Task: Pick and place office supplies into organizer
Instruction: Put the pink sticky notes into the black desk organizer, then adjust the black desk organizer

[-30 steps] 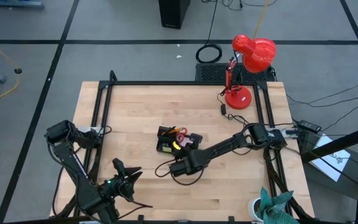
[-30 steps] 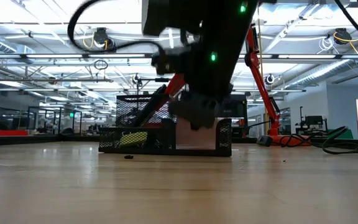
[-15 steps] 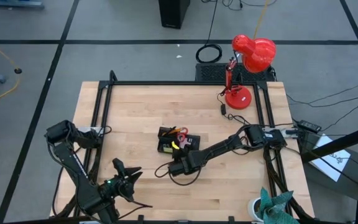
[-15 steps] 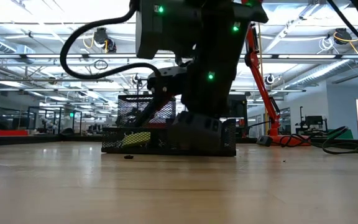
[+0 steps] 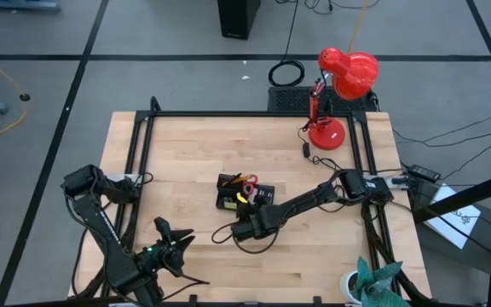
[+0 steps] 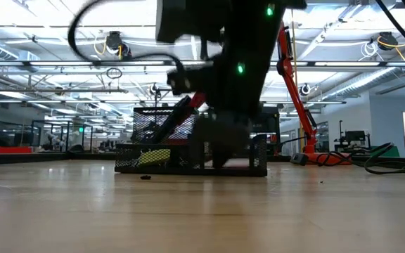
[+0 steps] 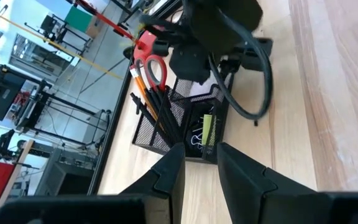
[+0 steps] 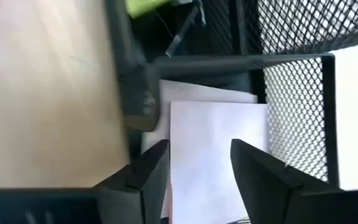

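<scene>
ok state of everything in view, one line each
right gripper: open, over the organizer's end compartment, holding nothing
sticky pad: lying flat in that compartment, released
organizer: upright on the table, partly filled
scissors: standing in the organizer, handles up
pencils and pens: standing tilted in the organizer
yellow block: inside a low compartment
left gripper: parted, empty, waiting at the near-left table edge
lamp: standing at the table's far right

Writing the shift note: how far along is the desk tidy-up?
Mostly done: scissors, pencils, pens, a clip and a yellow item sit in the mesh organizer. In hand: the right claw is open over a pale pad lying in its compartment. Left: one small dark bit on the table in front of the organizer. The left claw waits near the front edge.
</scene>
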### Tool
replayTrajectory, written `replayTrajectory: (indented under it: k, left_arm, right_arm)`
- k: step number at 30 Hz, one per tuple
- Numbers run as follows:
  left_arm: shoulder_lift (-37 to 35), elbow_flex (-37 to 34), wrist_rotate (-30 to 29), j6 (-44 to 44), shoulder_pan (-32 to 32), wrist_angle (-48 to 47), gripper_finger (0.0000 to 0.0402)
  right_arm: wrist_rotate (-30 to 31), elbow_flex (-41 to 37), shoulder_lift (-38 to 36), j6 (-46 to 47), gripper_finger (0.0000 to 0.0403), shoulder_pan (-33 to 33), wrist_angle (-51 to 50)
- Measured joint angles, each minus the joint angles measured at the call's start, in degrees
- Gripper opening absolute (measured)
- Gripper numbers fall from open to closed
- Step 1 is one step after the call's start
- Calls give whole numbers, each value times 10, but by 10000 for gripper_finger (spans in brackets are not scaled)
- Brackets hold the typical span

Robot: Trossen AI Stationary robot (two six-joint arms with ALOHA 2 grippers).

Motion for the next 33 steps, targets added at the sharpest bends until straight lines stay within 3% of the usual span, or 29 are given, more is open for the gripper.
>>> replayTrajectory:
  k: [11, 14, 18, 23, 29, 33]
  left_arm:
    - [0, 0, 0, -6, 0, 2, 102]
    - [0, -18, -40, -29, -4, 2, 102]
    - [-1, -75, -134, -142, -15, -26, 102]
    - [-41, -176, -154, -339, -10, -43, 102]
    - [-123, -298, -198, -402, -14, 25, 100]
    - [-192, -368, -204, -424, 1, 43, 70]
  right_arm:
    - [-4, 0, -58, -3, 170, 11, 2]
    - [7, 0, -80, -2, 156, 23, 3]
    - [63, 0, -99, -12, 109, 58, 11]
    - [93, 0, -100, -43, 14, 98, 39]
    - [94, -36, -100, -66, 9, 122, 126]
    - [77, -93, -102, -84, 3, 126, 230]
